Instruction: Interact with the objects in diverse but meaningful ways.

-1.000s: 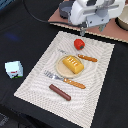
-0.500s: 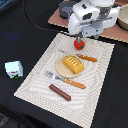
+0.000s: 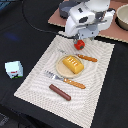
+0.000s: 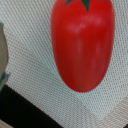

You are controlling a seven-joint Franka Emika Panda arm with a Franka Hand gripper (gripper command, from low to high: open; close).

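The red tomato [image 3: 79,45] lies at the far edge of the cream placemat [image 3: 35,85], and it fills the wrist view as a glossy red tomato [image 4: 82,42] on the woven mat. My gripper [image 3: 80,40] sits directly over it; the fingers show below the arm's white body, and one shows at the wrist view's left edge. The yellow ridged bread [image 3: 73,64] rests on the round tan plate [image 3: 64,70]. A brown sausage [image 3: 60,92] lies near the mat's front. The white-and-teal milk carton [image 3: 14,69] stands on the black table at the exterior view's left.
An orange-handled fork [image 3: 65,80] and knife [image 3: 86,58] flank the plate. A pot [image 3: 122,17] sits on a brown board [image 3: 55,20] at the far right corner. A black cable [image 3: 35,25] runs across the back.
The arm has come down and toward the tomato, so the gripper now covers its top. The tomato and the other items have stayed in place.
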